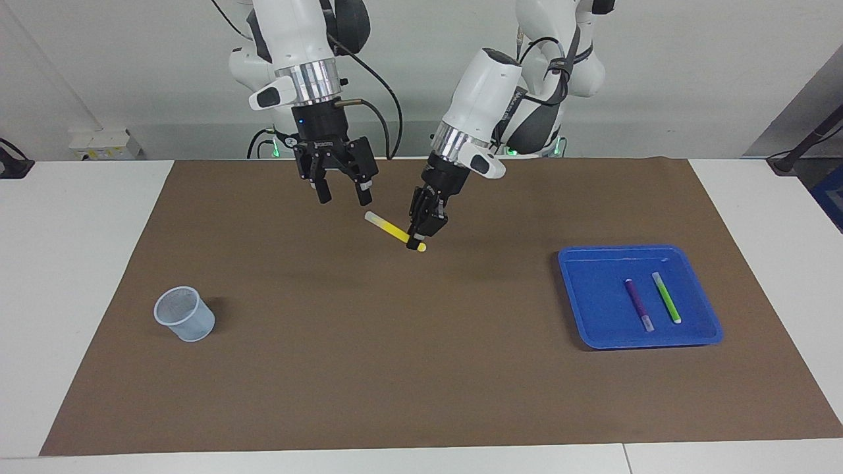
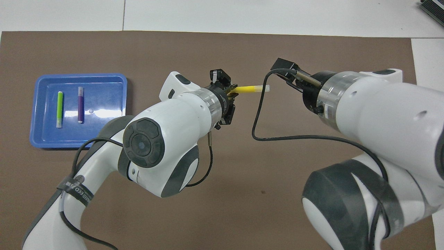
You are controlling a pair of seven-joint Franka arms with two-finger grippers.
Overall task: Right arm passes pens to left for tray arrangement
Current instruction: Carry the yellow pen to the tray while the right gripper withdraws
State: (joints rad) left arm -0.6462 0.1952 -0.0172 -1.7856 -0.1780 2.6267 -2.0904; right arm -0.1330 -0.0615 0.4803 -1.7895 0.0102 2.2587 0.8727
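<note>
A small translucent pale-blue cup stands upright on the brown mat that covers most of the white counter; the cup sits toward the mat's eight o'clock in the facing view.

A tray sits at the facing view's right with two pens lying in it. A cup stands at lower left on the tabletop.

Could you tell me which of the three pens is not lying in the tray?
The yellow pen: the left pincer holds it aloft, while purple and green lie in the tray.
</note>
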